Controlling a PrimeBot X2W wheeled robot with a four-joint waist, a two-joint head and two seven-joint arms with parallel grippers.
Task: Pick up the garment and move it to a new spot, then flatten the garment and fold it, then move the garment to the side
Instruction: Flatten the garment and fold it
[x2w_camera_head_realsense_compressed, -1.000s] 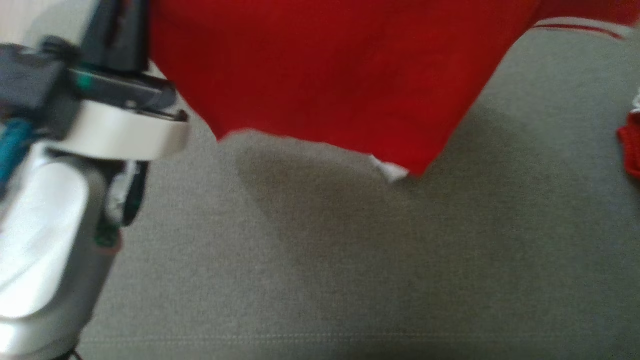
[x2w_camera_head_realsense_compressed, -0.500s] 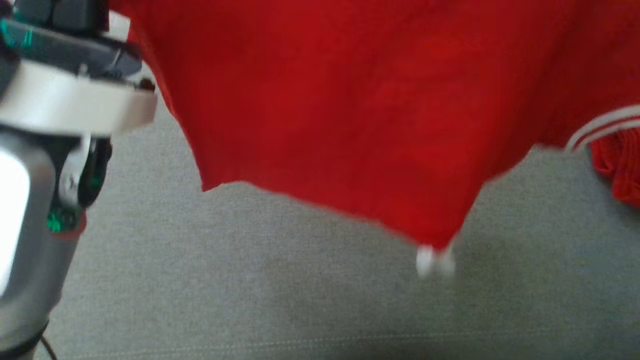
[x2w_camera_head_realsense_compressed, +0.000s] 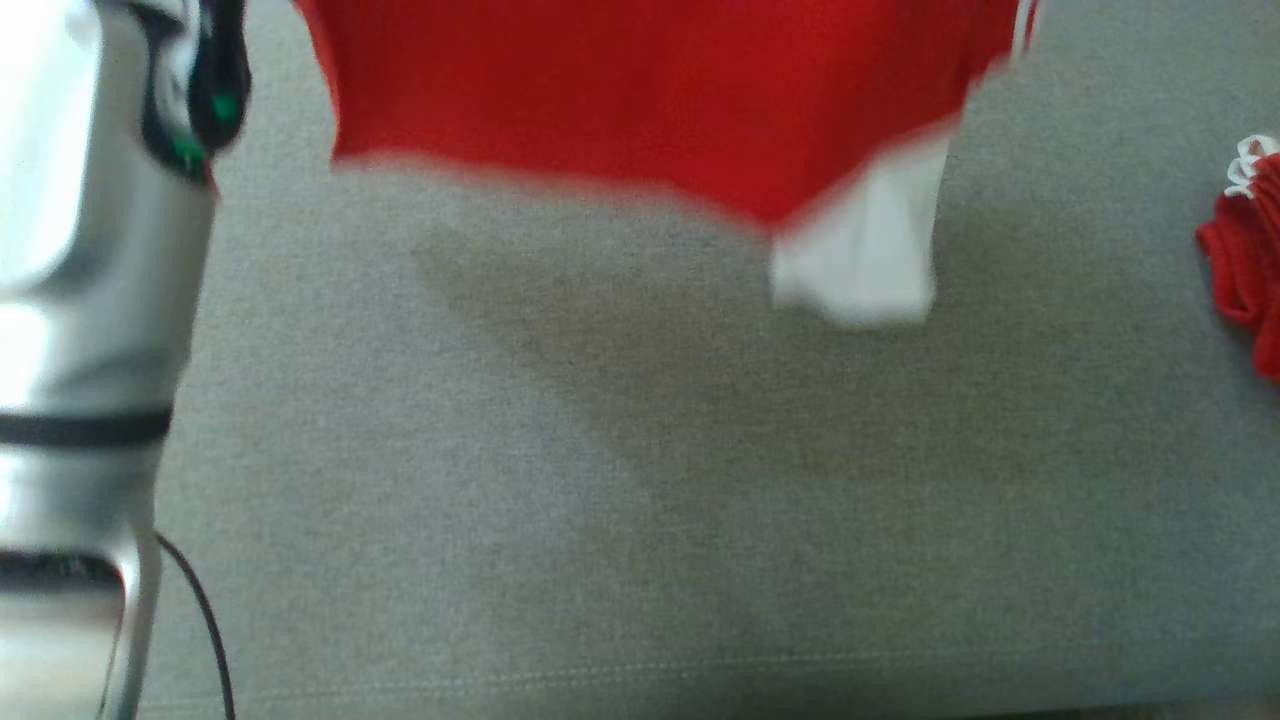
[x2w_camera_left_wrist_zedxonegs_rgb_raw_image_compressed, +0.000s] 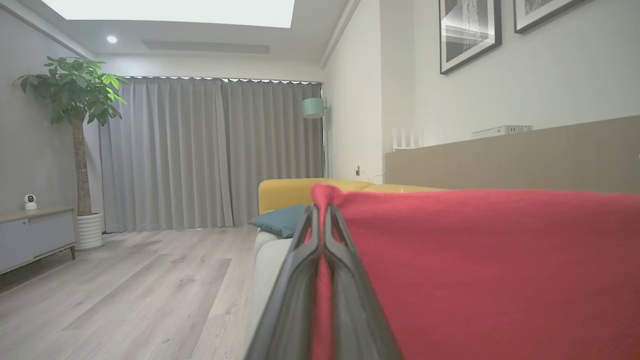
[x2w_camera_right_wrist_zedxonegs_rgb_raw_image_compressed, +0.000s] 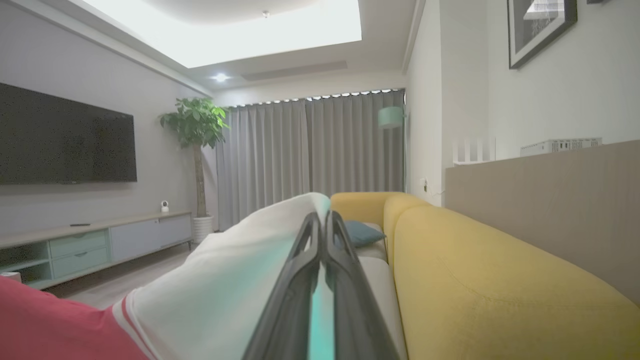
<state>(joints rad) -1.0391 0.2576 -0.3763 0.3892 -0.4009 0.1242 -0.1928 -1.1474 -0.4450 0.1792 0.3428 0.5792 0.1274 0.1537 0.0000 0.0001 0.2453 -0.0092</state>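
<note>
I'm holding the garment (x2w_camera_head_realsense_compressed: 640, 90) up off the grey cushion (x2w_camera_head_realsense_compressed: 640, 520), one pincer at each end.

In the left wrist view my left pincer (x2w_camera_left_wrist_zedxonegs_rgb_raw_image_compressed: 321, 217) is clenched on a red edge of the cloth. A fold pokes up past the fingertips and the rest spreads across the lower right of the frame. In the right wrist view my right pincer (x2w_camera_right_wrist_zedxonegs_rgb_raw_image_compressed: 322, 222) is clamped tight on the white sleeve (x2w_camera_right_wrist_zedxonegs_rgb_raw_image_compressed: 220, 285), which drapes down to the lower left, where red fabric begins past a striped trim. From the head view the red body hangs blurred across the top centre, the sleeve dangling at its lower right and a shadow on the cushion beneath. My pale left forearm (x2w_camera_head_realsense_compressed: 80, 300) runs down the left edge. A second red cloth (x2w_camera_head_realsense_compressed: 1245, 270) lies at the right edge.
</note>
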